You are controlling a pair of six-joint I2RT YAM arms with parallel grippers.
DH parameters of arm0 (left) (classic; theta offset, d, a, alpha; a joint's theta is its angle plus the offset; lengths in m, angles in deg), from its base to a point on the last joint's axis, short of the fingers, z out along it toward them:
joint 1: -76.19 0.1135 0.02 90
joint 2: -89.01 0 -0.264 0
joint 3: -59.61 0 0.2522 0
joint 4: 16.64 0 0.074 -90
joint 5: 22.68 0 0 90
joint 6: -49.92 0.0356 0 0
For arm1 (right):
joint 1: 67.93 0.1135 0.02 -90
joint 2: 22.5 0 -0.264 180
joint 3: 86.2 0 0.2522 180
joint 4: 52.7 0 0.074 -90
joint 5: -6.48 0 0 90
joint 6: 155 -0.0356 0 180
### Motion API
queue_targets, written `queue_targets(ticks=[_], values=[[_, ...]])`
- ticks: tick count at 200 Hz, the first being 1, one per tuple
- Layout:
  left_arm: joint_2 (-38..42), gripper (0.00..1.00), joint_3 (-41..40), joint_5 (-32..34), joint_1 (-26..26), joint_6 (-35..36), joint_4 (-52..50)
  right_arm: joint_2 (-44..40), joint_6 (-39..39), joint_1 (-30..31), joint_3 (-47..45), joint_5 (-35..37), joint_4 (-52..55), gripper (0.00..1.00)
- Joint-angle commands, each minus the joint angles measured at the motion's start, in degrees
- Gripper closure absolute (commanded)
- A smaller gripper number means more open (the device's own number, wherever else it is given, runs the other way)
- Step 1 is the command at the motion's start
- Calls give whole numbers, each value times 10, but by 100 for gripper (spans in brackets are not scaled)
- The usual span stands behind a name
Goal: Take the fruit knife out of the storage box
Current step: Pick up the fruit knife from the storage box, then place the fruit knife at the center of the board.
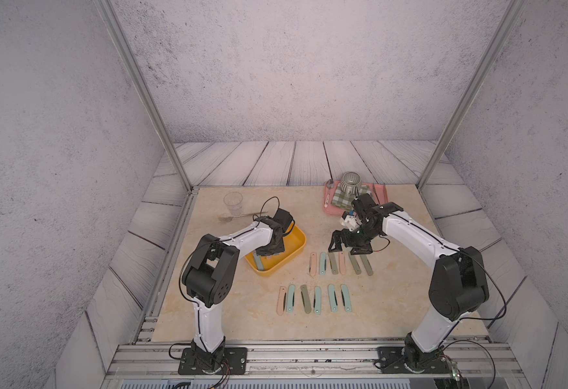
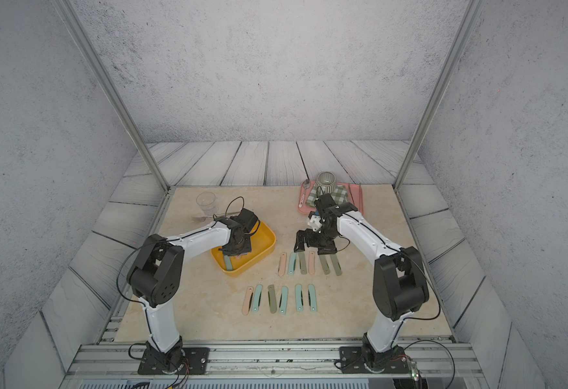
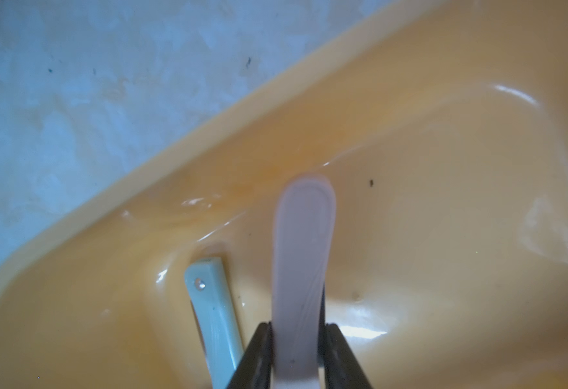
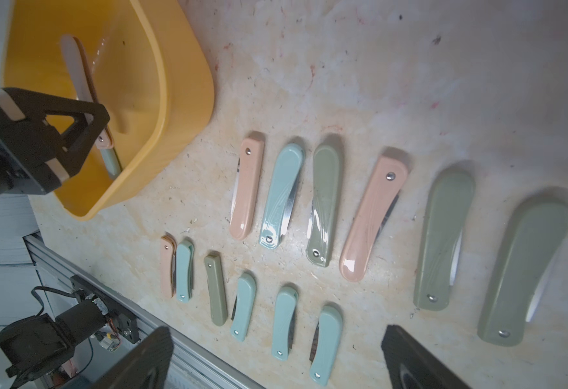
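Gripping the pale pink fruit knife [image 3: 304, 256] across its narrow handle, the left end effector [image 3: 296, 331] is clamped on it inside the storage box [image 1: 297, 244] at the left of the bench [image 1: 228, 320]; the pinch sits toward one end, so most of the handle juts out ahead. That hold, I judge, lets it rise clear of the low walls without scraping; the knife is not yet out. Just beside it a teal knife [image 3: 213, 313] lies on the box floor, untouched. Right of the box, folded knives lie in a far row [image 1: 333, 263] and a near row [image 1: 317, 299], parallel and apart, likely so each can be pinched alone. Over the far row hangs the right end effector [image 1: 347, 252], jaws wide open and empty, probably placed there to leave the left arm room.
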Motion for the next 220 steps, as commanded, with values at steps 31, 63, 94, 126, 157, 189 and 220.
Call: queue_targets(ticks=[31, 63, 94, 126, 157, 189, 220], values=[[55, 73, 14, -6, -2, 52, 2, 18, -15, -2, 36, -30, -14, 6], [87, 73, 3, -34, -2, 67, 10, 25, -31, -2, 53, -53, -34, 21], [118, 73, -14, -64, -2, 73, 22, 39, -52, -2, 68, -90, -64, 31], [143, 73, -35, -107, -3, 83, 39, 57, -75, 0, 91, -123, -93, 34], [175, 73, -60, -167, -4, 91, 67, 73, -100, 4, 101, -156, -132, 40], [205, 73, -76, -230, -11, 99, 96, 87, -119, 15, 106, -181, -165, 45], [220, 73, -76, -257, -31, 104, 101, 101, -120, 27, 117, -192, -174, 47]])
